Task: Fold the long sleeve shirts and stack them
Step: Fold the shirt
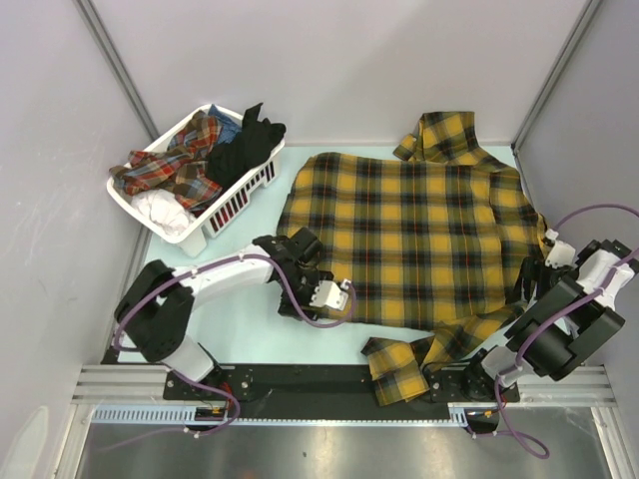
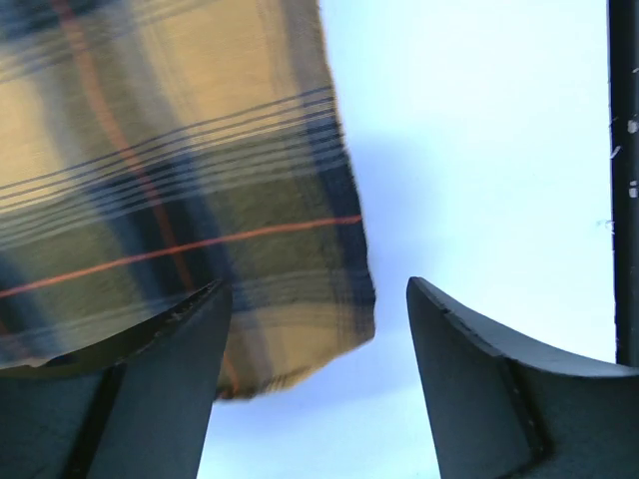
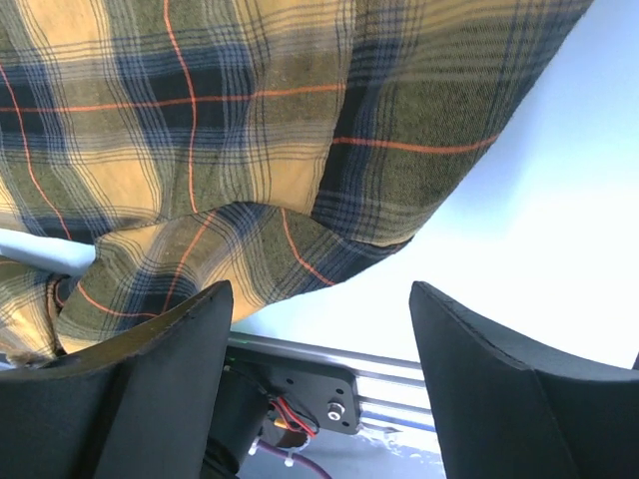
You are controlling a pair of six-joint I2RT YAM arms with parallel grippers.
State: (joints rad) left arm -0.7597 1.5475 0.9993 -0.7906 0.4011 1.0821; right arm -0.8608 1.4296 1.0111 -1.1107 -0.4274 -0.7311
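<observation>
A mustard-yellow and black plaid long sleeve shirt (image 1: 419, 225) lies spread flat on the pale table, collar at the right side. One sleeve (image 1: 399, 367) trails over the near rail. My left gripper (image 1: 300, 247) hovers at the shirt's lower left corner, open. In the left wrist view the hem corner (image 2: 300, 329) shows between the fingers of the left gripper (image 2: 318, 283), ungripped. My right gripper (image 1: 532, 281) stands open at the shirt's lower right edge. The right wrist view shows folded plaid cloth (image 3: 300, 230) just beyond the right gripper (image 3: 320, 284), with nothing between its fingers.
A white slatted basket (image 1: 215, 215) stands at the far left, holding a red plaid garment (image 1: 175, 165), a black one (image 1: 245, 145) and white cloth (image 1: 165, 212). Grey walls close in both sides. The black mounting rail (image 1: 300, 384) runs along the near edge.
</observation>
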